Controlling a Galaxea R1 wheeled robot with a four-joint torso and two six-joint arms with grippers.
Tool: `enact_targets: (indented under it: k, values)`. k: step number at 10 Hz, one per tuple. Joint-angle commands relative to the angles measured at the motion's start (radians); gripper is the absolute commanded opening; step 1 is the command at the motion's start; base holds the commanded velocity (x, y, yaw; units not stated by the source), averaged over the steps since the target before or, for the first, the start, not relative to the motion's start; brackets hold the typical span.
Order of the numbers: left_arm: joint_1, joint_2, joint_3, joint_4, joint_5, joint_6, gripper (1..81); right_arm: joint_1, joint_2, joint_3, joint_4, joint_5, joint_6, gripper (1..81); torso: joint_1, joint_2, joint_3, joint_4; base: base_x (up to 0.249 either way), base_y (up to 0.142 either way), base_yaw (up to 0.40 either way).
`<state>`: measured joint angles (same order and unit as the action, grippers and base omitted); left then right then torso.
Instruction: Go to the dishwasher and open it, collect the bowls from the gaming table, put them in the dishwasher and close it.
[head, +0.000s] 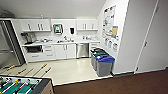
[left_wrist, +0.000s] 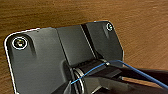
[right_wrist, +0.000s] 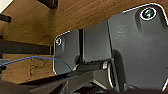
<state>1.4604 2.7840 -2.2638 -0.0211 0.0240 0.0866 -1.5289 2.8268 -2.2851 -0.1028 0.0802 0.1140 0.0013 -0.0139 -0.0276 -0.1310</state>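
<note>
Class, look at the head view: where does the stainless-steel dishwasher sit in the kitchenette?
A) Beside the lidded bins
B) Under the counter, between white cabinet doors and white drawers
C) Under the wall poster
B: the dishwasher stands under the counter, white cabinets on both sides.

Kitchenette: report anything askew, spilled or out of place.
Nothing stands out. The dishwasher is shut under the counter, three lidded bins stand side by side by the wall, and the floor shows no spill.

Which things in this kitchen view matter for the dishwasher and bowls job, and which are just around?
For the job:
dishwasher, door shut, under the counter

Just around:
three bins with blue, green and black lids
football table
coffee machine
wall posters
</note>
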Motion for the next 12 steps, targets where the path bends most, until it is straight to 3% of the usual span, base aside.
enact_targets:
  k: [1, 12]
  values:
    - [-0.051, -0.01, 0.009, 0.007, 0.054, 0.01, 81.1, 0.051, -0.008, 0.013, -0.011, -0.045, 0.001, 81.1, 0.0, 0.0, 0.0, 0.0, 0.19, 0.0, 0.0]
    - [-0.048, -0.004, 0.007, 0.006, 0.053, 0.009, 81.1, 0.055, -0.01, 0.012, -0.014, -0.046, -0.005, 81.1, 0.0, 0.0, 0.0, 0.0, 0.19, 0.0, 0.0]
